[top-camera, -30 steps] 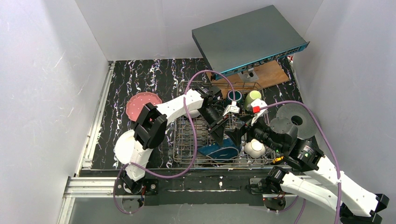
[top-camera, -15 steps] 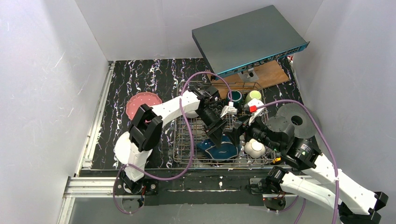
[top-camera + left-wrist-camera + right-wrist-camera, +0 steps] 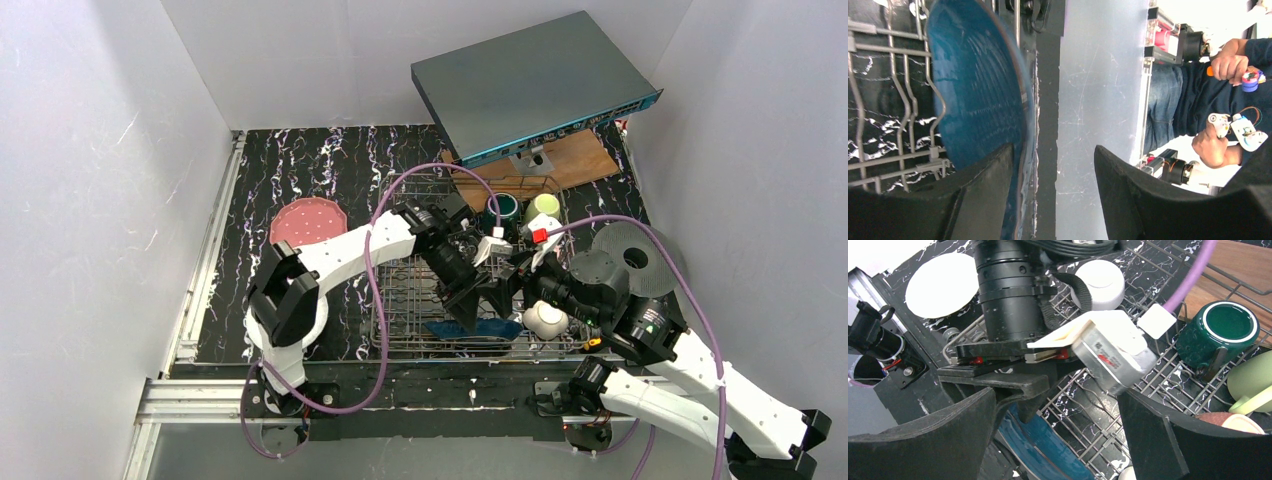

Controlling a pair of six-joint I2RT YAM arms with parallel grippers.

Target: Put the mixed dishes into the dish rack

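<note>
The dark blue plate (image 3: 487, 327) stands nearly on edge between the tines at the front of the grey wire dish rack (image 3: 400, 300). My left gripper (image 3: 1053, 165) is open, with one finger beside the plate's rim (image 3: 978, 85). My right gripper (image 3: 1058, 430) is open and empty, hovering over the rack next to the left gripper, with the blue plate (image 3: 1048, 445) below it. In the rack are a teal mug (image 3: 1220, 330), a light green mug (image 3: 1250, 382), a salmon mug (image 3: 1233, 422) and two white bowls (image 3: 545, 320) (image 3: 1100, 282).
A pink dotted plate (image 3: 308, 222) lies on the table left of the rack. A cream plate (image 3: 940, 285) lies at the near left. A black disc with a hole (image 3: 633, 258) lies right of the rack. A flat grey box (image 3: 530, 85) rests on a wooden board (image 3: 575, 160) behind.
My left arm has swung toward the rack's front and the blue plate has gone from lying tilted to standing nearly on edge. My right gripper has stayed close beside it.
</note>
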